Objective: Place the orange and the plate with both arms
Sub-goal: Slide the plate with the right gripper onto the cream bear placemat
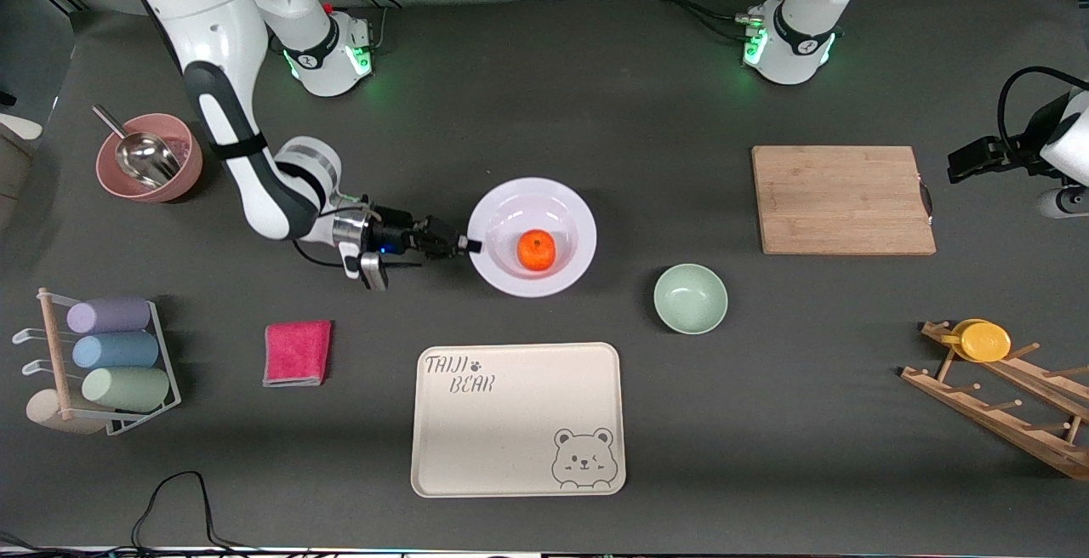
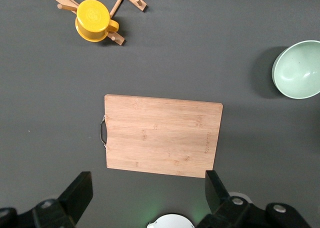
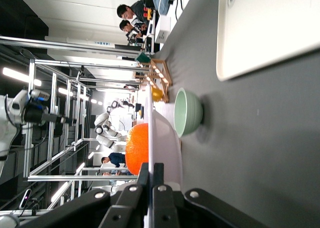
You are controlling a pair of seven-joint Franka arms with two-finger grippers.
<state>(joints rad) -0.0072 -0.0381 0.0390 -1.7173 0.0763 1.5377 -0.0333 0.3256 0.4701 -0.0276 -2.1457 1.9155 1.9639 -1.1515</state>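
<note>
The white plate [image 1: 529, 194] is held up over mid-table with the orange [image 1: 536, 249] in its shallow centre. My right gripper [image 1: 466, 244] is shut on the plate's rim at the edge toward the right arm's end of the table. In the right wrist view the fingers [image 3: 159, 174] pinch the rim of the plate [image 3: 167, 138], with the orange [image 3: 137, 148] just past them. The plate is off the table. My left gripper [image 1: 961, 168] is open and empty, raised beside the wooden cutting board [image 1: 842, 199]; its wrist view [image 2: 148, 188] looks down on that board [image 2: 162, 135].
A pale-green bowl [image 1: 690, 298] stands near the plate. The cream bear tray [image 1: 517, 422] lies nearer the camera. A yellow cup [image 1: 984, 340] hangs on a wooden rack [image 1: 1004, 405]. A pink bowl with a scoop [image 1: 149, 158], a red cloth [image 1: 297, 352] and a rack of rolls [image 1: 102, 362] are at the right arm's end.
</note>
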